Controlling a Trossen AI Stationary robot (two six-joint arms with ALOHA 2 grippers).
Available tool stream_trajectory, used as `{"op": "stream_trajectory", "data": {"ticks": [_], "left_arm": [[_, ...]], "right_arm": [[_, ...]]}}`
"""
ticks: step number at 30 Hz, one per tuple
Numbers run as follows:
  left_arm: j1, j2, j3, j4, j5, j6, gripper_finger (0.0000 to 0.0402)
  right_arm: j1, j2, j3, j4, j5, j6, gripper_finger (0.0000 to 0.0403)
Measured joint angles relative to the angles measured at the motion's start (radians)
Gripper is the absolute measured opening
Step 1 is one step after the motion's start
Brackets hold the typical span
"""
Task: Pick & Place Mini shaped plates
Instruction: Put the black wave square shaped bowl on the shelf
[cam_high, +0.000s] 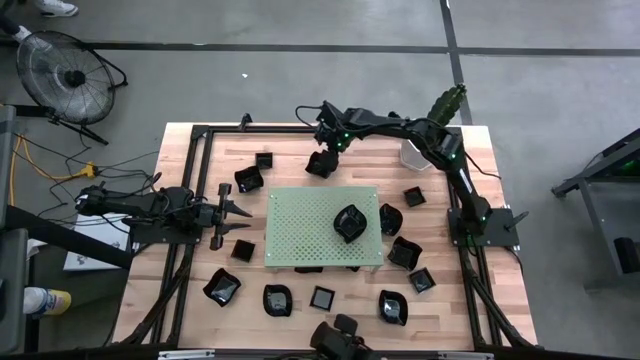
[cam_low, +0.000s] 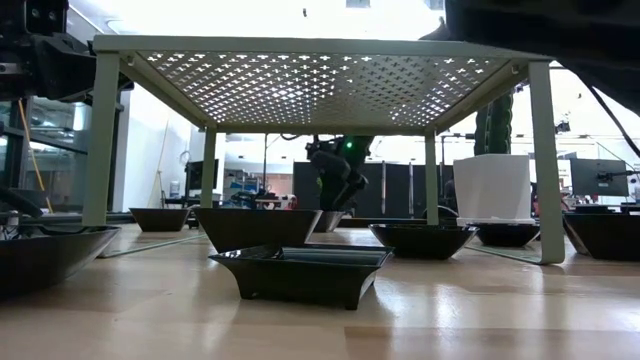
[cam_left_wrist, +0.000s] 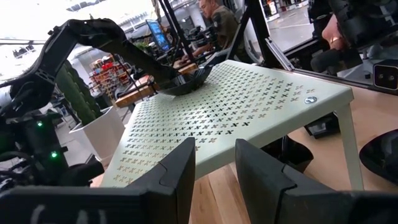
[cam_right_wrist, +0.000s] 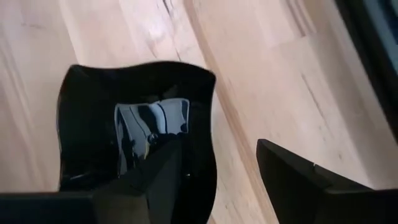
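Observation:
A green perforated board (cam_high: 310, 235) stands on legs in the middle of the table, and one mini shaped plate (cam_high: 349, 222) rests on it. Several more glossy black plates lie on the wood around the board. My right gripper (cam_high: 322, 153) is open, slanting down over a square wavy-edged plate (cam_right_wrist: 124, 112) near the far edge. One finger (cam_right_wrist: 158, 174) is over the plate's hollow, the other (cam_right_wrist: 298, 180) beyond its rim. I cannot tell whether they touch it. At the table's left side my left gripper (cam_left_wrist: 214, 152) points level at the board, open by a narrow gap, holding nothing.
A white hexagonal pot (cam_high: 413, 153) with a cactus stands at the far right, close to my right arm. Black plates (cam_high: 249, 179) (cam_high: 404, 252) (cam_high: 276, 299) ring the board on the left, right and near sides. A black frame rail (cam_high: 250, 128) runs along the far edge.

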Motion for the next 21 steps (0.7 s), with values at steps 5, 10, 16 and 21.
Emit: {"op": "stream_trajectory", "data": {"ticks": [5,10,16,21], "left_arm": [[0.000,0.000,0.000,0.000,0.000,0.000,0.0111],[0.000,0.000,0.000,0.000,0.000,0.000,0.0111],[0.000,0.000,0.000,0.000,0.000,0.000,0.0111],[0.000,0.000,0.000,0.000,0.000,0.000,0.0111]], "right_arm": [[0.000,0.000,0.000,-0.006,-0.025,0.000,0.0183],[0.000,0.000,0.000,-0.006,-0.033,-0.001,0.0146],[0.000,0.000,0.000,-0.006,-0.034,-0.003,0.0101],[0.000,0.000,0.000,-0.007,-0.034,-0.003,0.0073]]}}
